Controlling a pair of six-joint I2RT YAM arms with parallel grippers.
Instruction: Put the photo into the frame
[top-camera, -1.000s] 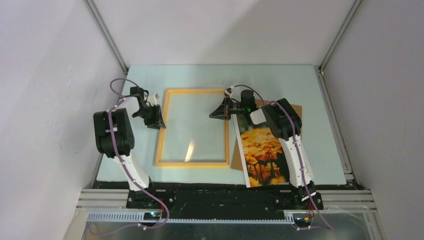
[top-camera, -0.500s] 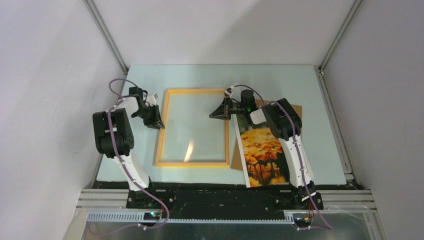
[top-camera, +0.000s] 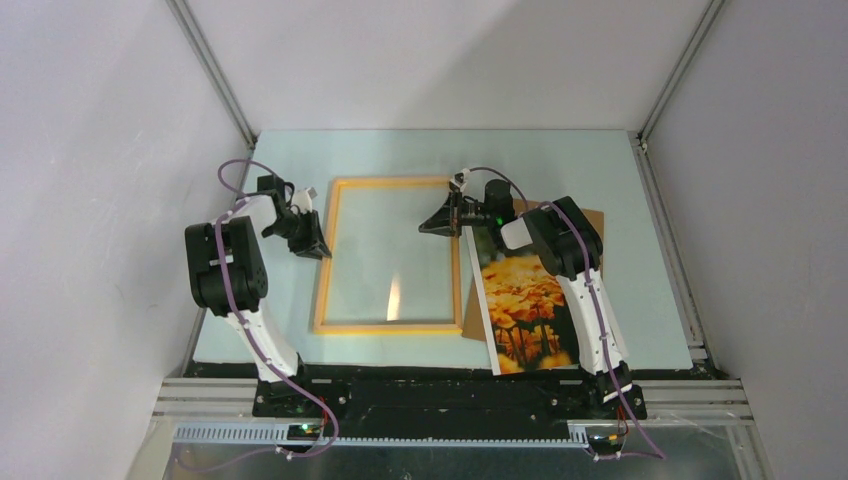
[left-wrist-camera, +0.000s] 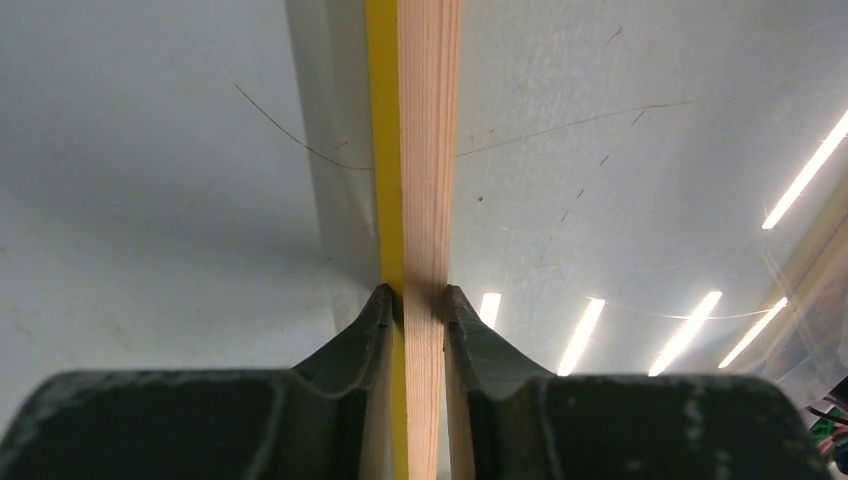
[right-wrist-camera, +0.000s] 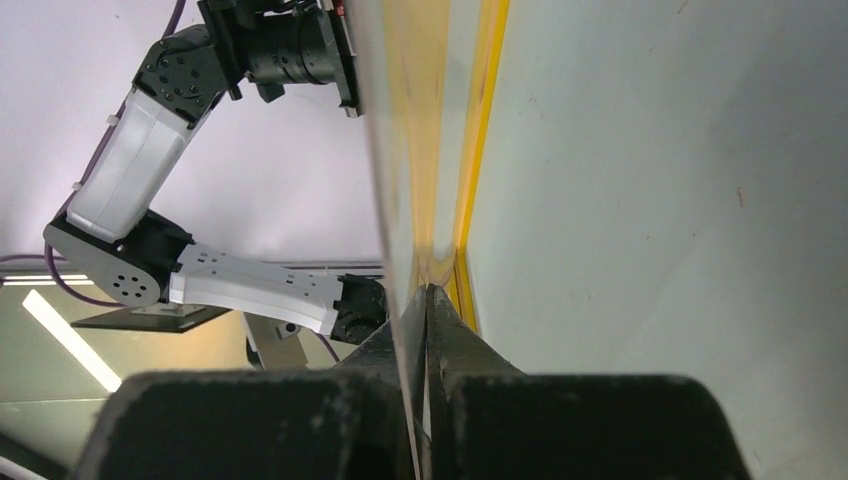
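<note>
The frame (top-camera: 390, 327), thin yellow-orange wood around a clear pane, lies flat in the middle of the table. My left gripper (top-camera: 318, 245) is shut on its left bar; in the left wrist view both fingers press the wooden bar (left-wrist-camera: 425, 150) at the gripper's tips (left-wrist-camera: 423, 300). My right gripper (top-camera: 428, 226) is shut, its tips (right-wrist-camera: 428, 295) at the inner side of the frame's right bar (right-wrist-camera: 480, 120), with the clear pane's edge (right-wrist-camera: 395, 150) running past its left finger. The photo (top-camera: 525, 310), orange flowers with a white border, lies right of the frame, partly under the right arm.
A brown backing board (top-camera: 595, 220) lies under the photo and juts out at its far right. The right wrist view shows the left arm (right-wrist-camera: 150, 180) across the frame. White walls stand on the left, the right and at the back of the pale green table (top-camera: 560, 160).
The left gripper has closed onto the frame's left bar. The frame has shifted slightly to the right, and the glare on its pane has moved with it. The right gripper has stayed shut.
</note>
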